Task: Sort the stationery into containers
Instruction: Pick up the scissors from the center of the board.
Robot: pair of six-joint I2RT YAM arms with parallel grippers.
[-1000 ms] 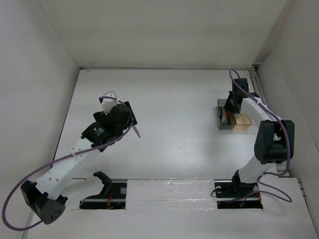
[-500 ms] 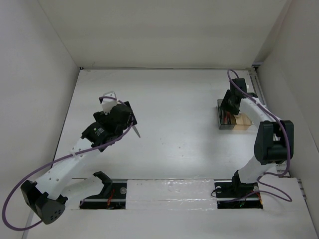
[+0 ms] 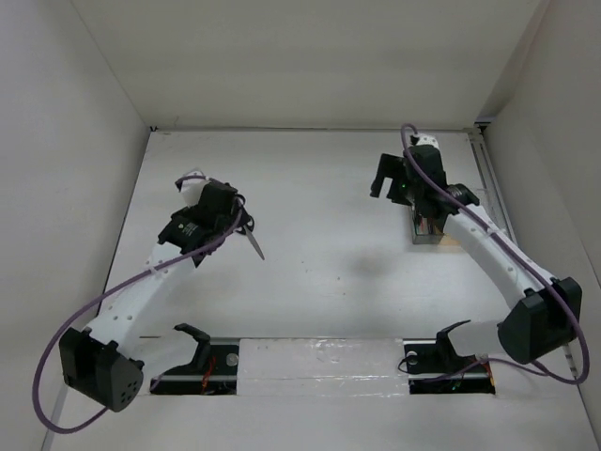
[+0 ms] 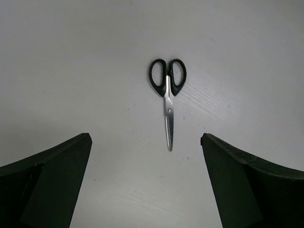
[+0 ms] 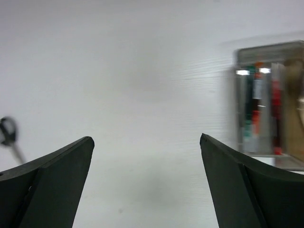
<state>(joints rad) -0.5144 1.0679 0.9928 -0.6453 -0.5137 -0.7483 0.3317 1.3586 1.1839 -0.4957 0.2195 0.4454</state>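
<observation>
Right arm [image 3: 479, 233] has swung off the organizer [image 5: 268, 102]; both jaws apart, left above scissors [image 4: 168, 107].

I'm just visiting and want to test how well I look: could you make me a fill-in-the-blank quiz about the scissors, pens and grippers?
The scissors lie flat, and their handles are coloured ___. The left gripper pointing at them is ___, gripping nothing. The desk organizer holding the pens sits nearest the ___ gripper.
Missing words: black; open; right.
</observation>
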